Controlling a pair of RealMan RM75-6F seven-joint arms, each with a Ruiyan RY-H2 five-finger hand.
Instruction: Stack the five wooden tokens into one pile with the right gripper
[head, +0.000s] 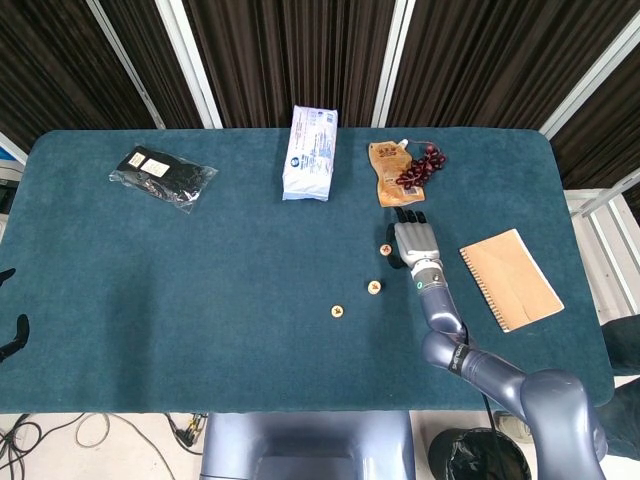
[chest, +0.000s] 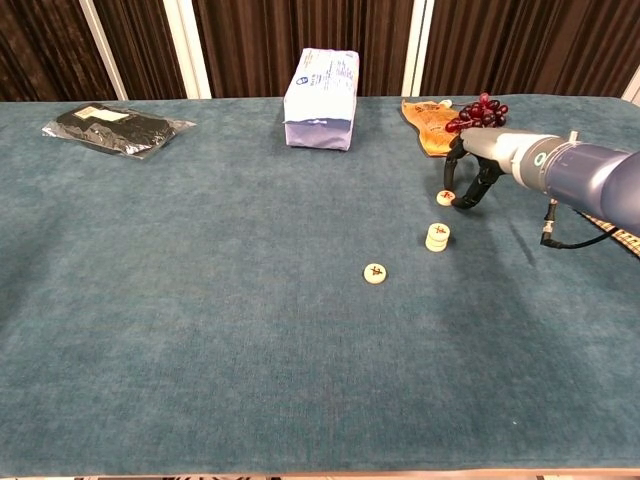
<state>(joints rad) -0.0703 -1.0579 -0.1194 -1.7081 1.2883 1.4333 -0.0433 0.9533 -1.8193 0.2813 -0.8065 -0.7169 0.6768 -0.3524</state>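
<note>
The right hand (chest: 468, 178) reaches down at a single wooden token (chest: 446, 197), fingers curved around it; whether it grips cannot be told. A short token stack (chest: 437, 237) sits just nearer than the hand, and another lone token (chest: 375, 273) lies farther toward its left on the table (chest: 200, 300).

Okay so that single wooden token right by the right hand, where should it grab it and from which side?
Pinch the single token across its thin rim, coming from above. It lies flat on the table, so only the edge offers opposing faces. The right hand already sits beside it.
</note>
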